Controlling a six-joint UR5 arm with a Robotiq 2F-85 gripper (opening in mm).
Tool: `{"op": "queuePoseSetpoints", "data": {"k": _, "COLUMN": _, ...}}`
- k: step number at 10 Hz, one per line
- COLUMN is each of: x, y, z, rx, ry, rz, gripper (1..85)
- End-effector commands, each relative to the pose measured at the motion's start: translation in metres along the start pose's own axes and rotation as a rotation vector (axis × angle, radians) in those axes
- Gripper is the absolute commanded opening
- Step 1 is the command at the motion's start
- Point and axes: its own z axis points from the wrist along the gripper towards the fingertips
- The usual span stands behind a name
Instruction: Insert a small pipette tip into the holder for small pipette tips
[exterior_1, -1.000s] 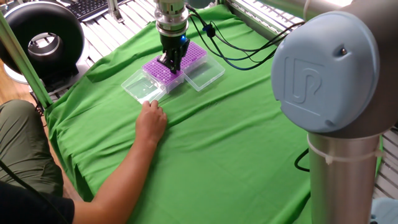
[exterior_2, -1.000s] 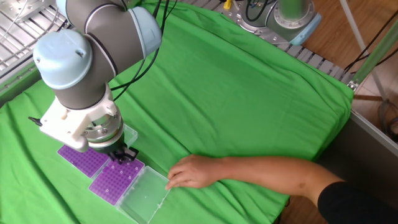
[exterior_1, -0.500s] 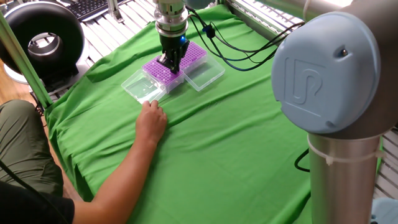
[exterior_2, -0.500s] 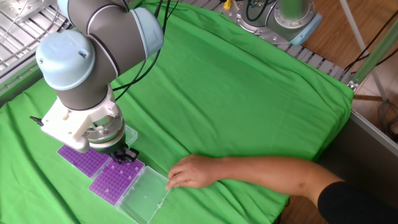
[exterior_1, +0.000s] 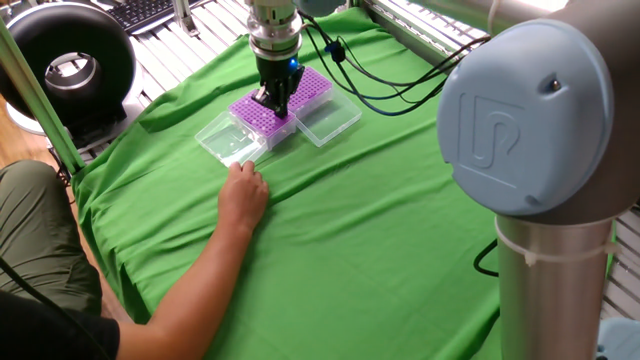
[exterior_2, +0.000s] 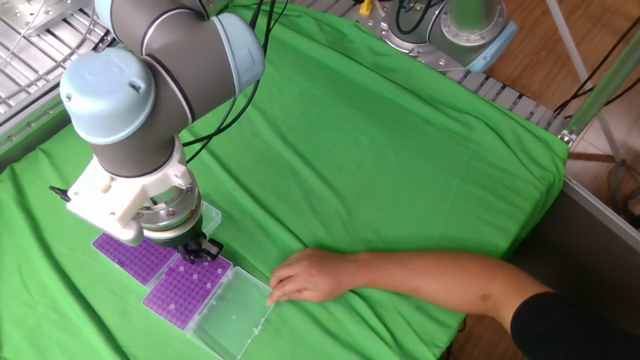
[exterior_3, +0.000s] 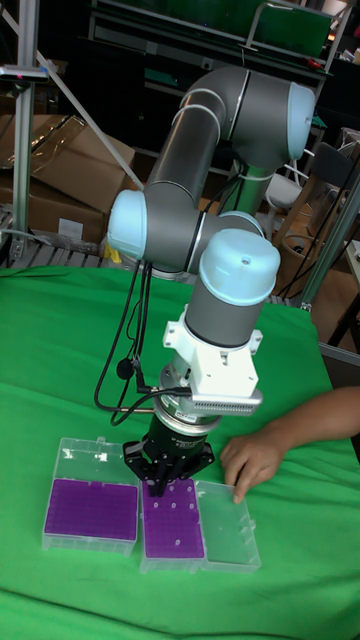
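Note:
Two purple racks in clear boxes lie side by side on the green cloth. The holder for small pipette tips (exterior_3: 172, 522) (exterior_1: 258, 117) (exterior_2: 183, 293) is the one under my gripper (exterior_3: 158, 488) (exterior_1: 274, 103) (exterior_2: 203, 253). Its open clear lid (exterior_3: 229, 527) (exterior_1: 228, 140) (exterior_2: 236, 318) lies flat beside it. The gripper points straight down, its tips at the rack's far edge, just above or touching the holes. Its fingers stand together. A small pipette tip between them is too small to make out.
The second purple rack (exterior_3: 90, 510) (exterior_1: 314, 84) (exterior_2: 132, 256) lies right beside the first, with its own lid (exterior_1: 329, 119). A person's hand (exterior_3: 256, 462) (exterior_1: 243, 196) (exterior_2: 308, 275) rests on the cloth, fingertips at the open lid's edge. The arm's cables (exterior_1: 370, 88) trail behind the racks.
The arm has shifted very slightly, with the gripper at the same height over the rack. The hand and both racks have stayed put.

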Motion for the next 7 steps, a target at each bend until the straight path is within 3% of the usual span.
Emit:
{"op": "queuePoseSetpoints", "data": {"k": 1, "x": 0.004, "y": -0.003, "z": -0.008, "rx": -0.01, "ry": 0.014, "rz": 0.005, "gripper": 1.0}}
{"op": "queuePoseSetpoints", "data": {"k": 4, "x": 0.005, "y": -0.009, "z": -0.01, "rx": 0.016, "ry": 0.021, "rz": 0.009, "gripper": 1.0}}
{"op": "queuePoseSetpoints", "data": {"k": 7, "x": 0.006, "y": -0.005, "z": -0.029, "rx": 0.03, "ry": 0.044, "rz": 0.015, "gripper": 1.0}}
